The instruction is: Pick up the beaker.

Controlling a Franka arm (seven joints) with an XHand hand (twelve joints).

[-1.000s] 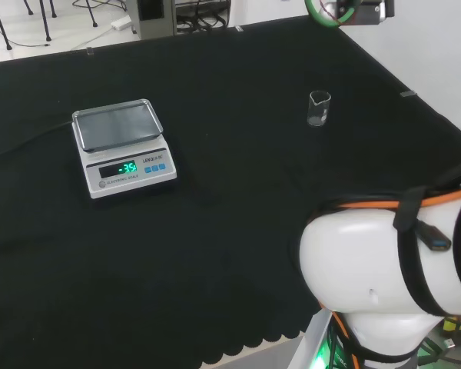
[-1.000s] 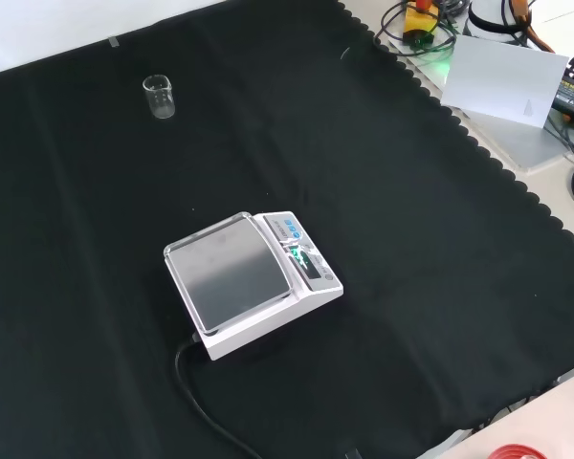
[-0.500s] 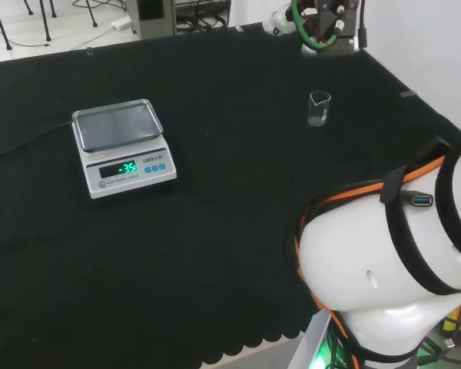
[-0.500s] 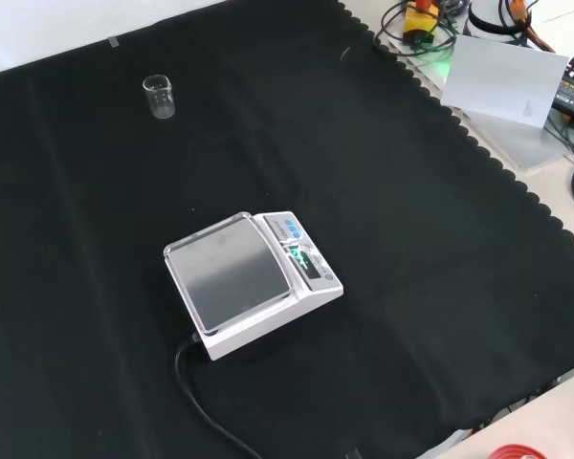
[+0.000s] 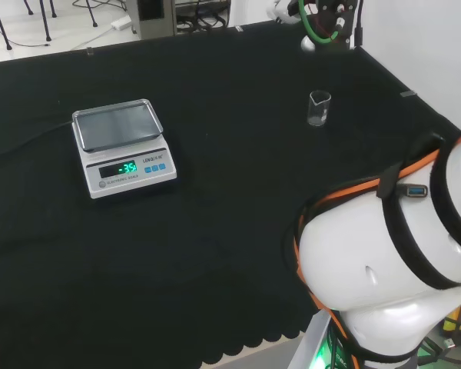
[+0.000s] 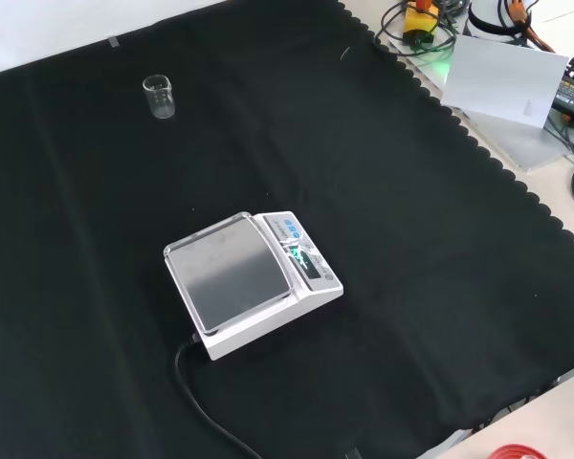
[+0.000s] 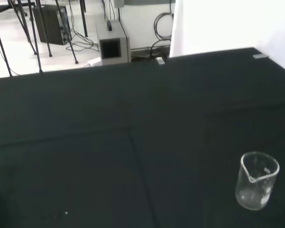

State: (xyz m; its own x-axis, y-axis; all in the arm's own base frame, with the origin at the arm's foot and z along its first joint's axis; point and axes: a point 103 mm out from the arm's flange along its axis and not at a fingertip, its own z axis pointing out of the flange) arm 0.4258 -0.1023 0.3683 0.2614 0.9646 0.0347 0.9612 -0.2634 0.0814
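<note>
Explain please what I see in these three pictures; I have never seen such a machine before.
This is one white robot arm at a bench under a black cloth. The head view looks over the arm from behind; the big white shape at its right is the arm itself. The front view looks down on the cloth from the opposite side. The wrist view comes from a camera near the hand. On the cloth stand a small clear glass beaker, upright and looking empty, and a white scale with a lit display. Nothing touches the beaker yet.
</note>
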